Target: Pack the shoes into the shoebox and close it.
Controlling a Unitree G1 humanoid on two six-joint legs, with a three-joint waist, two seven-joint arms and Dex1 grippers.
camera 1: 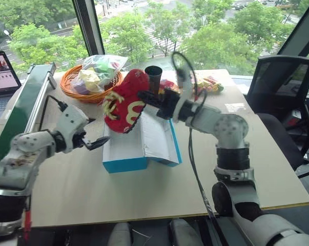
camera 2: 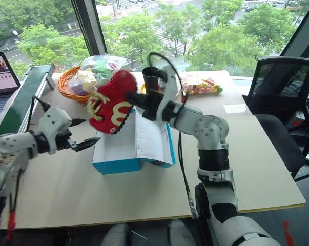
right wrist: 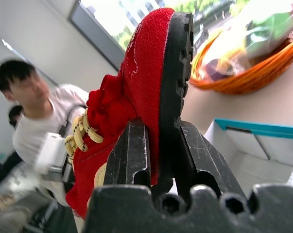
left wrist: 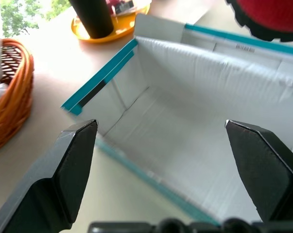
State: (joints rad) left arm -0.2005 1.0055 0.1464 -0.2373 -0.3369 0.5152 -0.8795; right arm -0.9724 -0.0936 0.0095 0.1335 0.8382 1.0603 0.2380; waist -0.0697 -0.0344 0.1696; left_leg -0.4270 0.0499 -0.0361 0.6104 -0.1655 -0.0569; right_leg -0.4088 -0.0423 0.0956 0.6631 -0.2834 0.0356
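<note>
One red shoe (camera 1: 124, 102) with cream laces and a cream side logo hangs tilted above the open shoebox (camera 1: 124, 165). My right gripper (camera 1: 146, 97) is shut on the shoe's sole and upper; in the right wrist view the fingers (right wrist: 131, 150) clamp the black sole edge. The blue shoebox lies mid-table, its white inside (left wrist: 185, 145) bare, and its lid (camera 1: 162, 138) is folded open on the right. Just left of the box and a little above the table, my left gripper (camera 1: 97, 132) stands open and holds nothing. It points at the box.
An orange wicker basket (camera 1: 75, 84) with a plastic bag of items sits at the back left. A black cup (camera 1: 153, 77) on an orange plate stands behind the box. A laptop (camera 1: 0, 72) and a green rail (camera 1: 28, 97) line the left; a black chair (camera 1: 282, 82) stands on the right. A person (right wrist: 29, 97) is nearby.
</note>
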